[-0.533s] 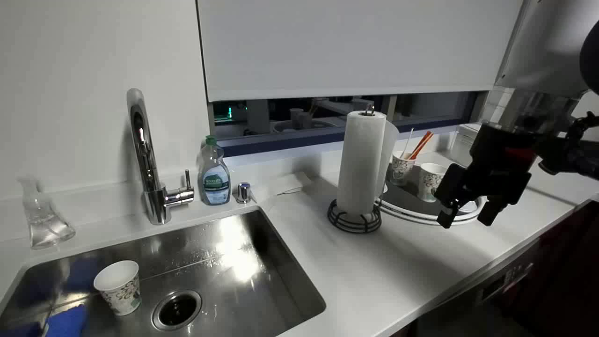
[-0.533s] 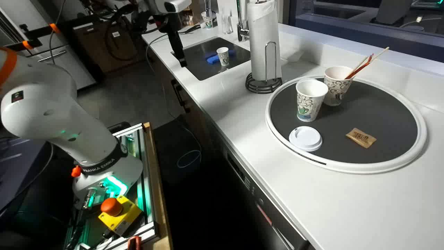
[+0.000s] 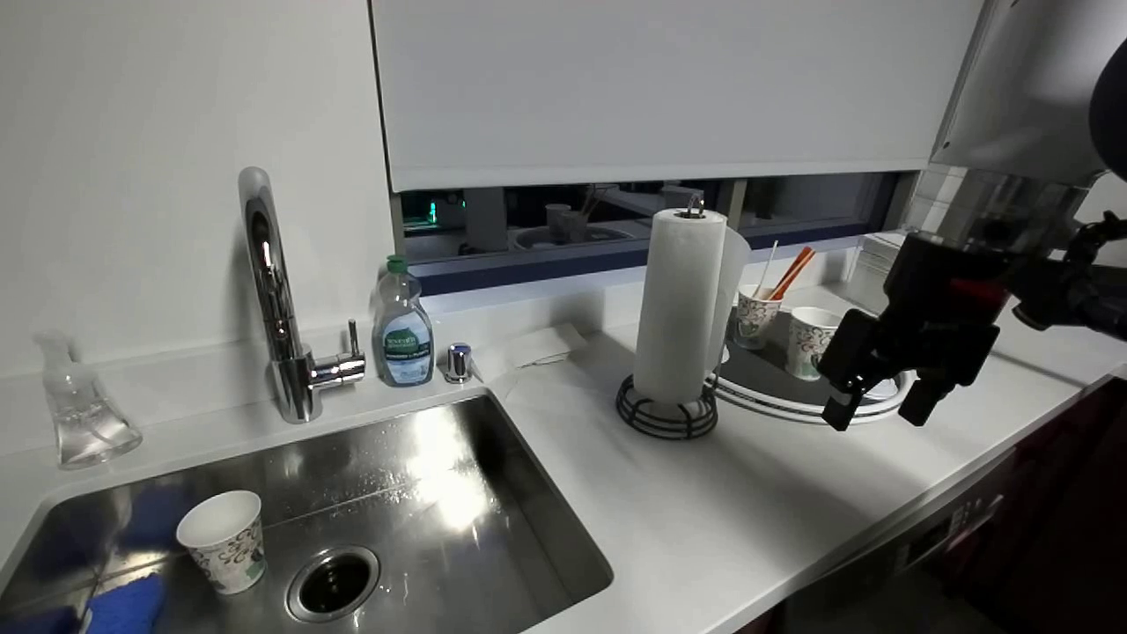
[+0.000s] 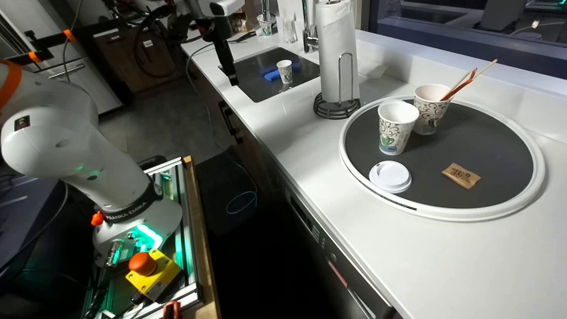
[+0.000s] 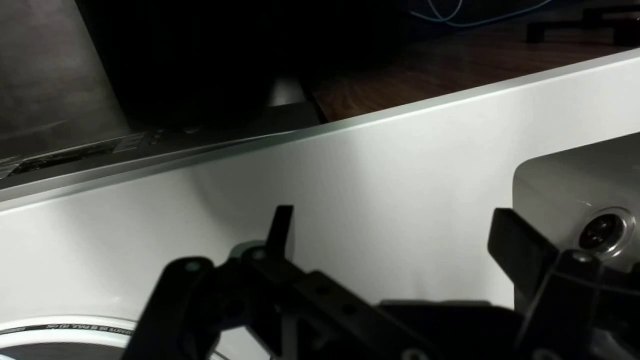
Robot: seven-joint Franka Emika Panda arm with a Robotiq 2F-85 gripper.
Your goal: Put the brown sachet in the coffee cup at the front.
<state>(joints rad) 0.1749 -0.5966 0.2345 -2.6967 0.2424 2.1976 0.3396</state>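
Darkly lettered sachet, hardly legible.

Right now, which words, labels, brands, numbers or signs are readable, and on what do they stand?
"FRANKA EMIKA": dark band on the robot arm.
Too small or blurred to read:
brown sachet print
soap bottle label
tray rim lettering
appliance panel marks
arm sticker
cabinet tag

In an exterior view, the gripper partly blocks the front coffee cup and a white lid behind it. The brown sachet, well apart from the gripper, is too small to read. The round tray and sink, flanking the gripper, run off the wrist view.
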